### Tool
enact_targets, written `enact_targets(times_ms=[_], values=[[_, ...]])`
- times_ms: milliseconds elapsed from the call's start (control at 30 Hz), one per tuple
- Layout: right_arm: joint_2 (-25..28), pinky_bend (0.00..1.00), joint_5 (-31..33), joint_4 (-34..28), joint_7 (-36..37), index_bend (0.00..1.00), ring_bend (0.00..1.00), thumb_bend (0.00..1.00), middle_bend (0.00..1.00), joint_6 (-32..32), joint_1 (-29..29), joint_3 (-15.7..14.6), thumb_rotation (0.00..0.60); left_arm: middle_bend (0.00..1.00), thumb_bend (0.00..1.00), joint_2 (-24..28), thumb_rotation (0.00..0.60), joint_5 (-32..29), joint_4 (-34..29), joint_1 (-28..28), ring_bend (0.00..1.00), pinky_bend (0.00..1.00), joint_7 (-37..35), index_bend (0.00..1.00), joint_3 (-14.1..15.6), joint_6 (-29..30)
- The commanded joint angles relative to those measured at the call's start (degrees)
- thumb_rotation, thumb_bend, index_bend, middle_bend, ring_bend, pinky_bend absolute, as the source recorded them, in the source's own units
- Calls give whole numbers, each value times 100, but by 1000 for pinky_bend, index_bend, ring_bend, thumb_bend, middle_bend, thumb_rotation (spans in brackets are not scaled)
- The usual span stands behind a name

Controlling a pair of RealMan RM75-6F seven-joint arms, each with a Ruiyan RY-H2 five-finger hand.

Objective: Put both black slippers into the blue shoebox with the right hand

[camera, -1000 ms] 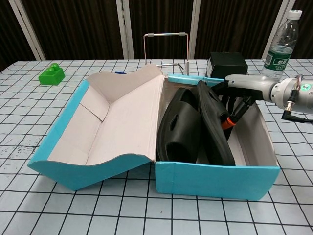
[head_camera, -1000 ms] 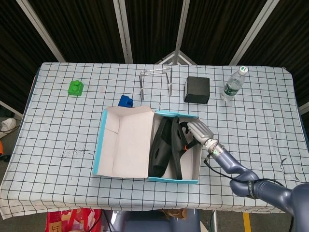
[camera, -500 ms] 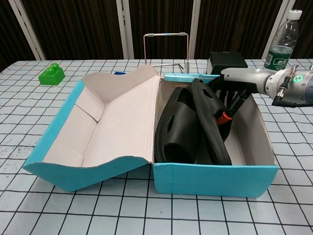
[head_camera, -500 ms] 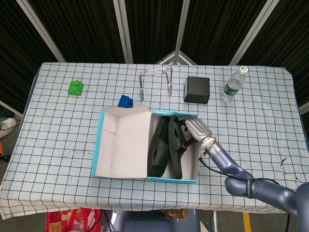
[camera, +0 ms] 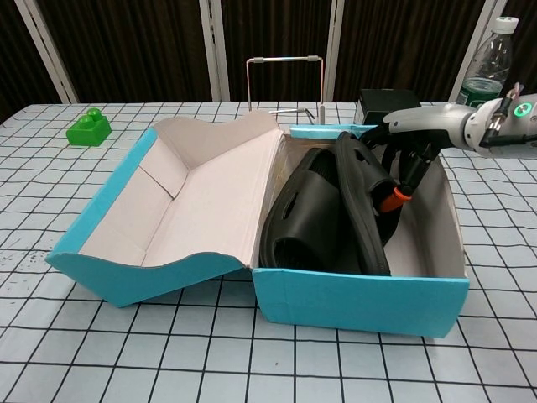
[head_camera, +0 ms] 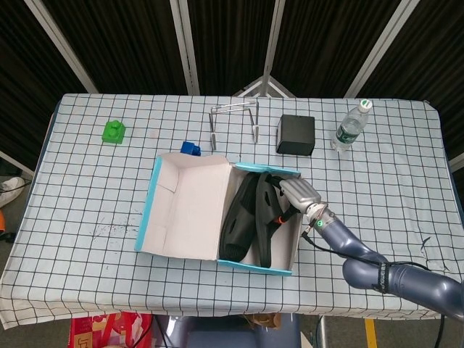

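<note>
Both black slippers [camera: 323,214] stand on edge inside the blue shoebox [camera: 361,302], side by side against the left wall of its tray, with the lid [camera: 189,206] folded open to the left. The right hand [camera: 411,147] is inside the tray at its far right corner, fingers [camera: 403,180] curled downward against the upper rim of the right-hand slipper [head_camera: 267,217]; whether they pinch that rim or merely press on it cannot be told, as the palm hides the contact in the head view. The left hand does not appear in either view. Judgement: placement is essentially complete, and the step in hand is settling the second slipper and letting go. To do this well, the fingers should part fully before the hand lifts, and the lift should go straight up (a sideways pull risks dragging the slipper or shoving the light box across the checked tablecloth [head_camera: 87,188]). The slippers lean on each other, so a snagged strap could tip both. The water bottle [head_camera: 351,127] and black box [head_camera: 295,135] stand well apart behind.
</note>
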Motion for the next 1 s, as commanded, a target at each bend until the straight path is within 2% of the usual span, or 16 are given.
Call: enact_targets(times_ms=[33, 633, 800, 1000], values=[[189, 427, 277, -138, -187, 114, 342, 119, 115, -244, 195, -140, 600, 1, 706, 3, 600, 2, -6, 1, 0, 23, 2, 159, 3, -2], [973, 427, 1314, -709, -294, 107, 345, 116, 106, -665, 816, -427, 600, 0, 706, 49, 600, -16, -78, 11, 0, 22, 9, 159, 25, -55], [977, 435, 1296, -691, 210, 107, 350, 116, 106, -960, 737, -224, 600, 0, 706, 64, 600, -3, -99, 23, 0, 23, -12, 159, 28, -33], [870, 484, 851, -501, 584, 107, 351, 116, 106, -1237, 587, -17, 600, 0, 706, 68, 600, -16, -104, 29, 0, 23, -10, 162, 22, -33]])
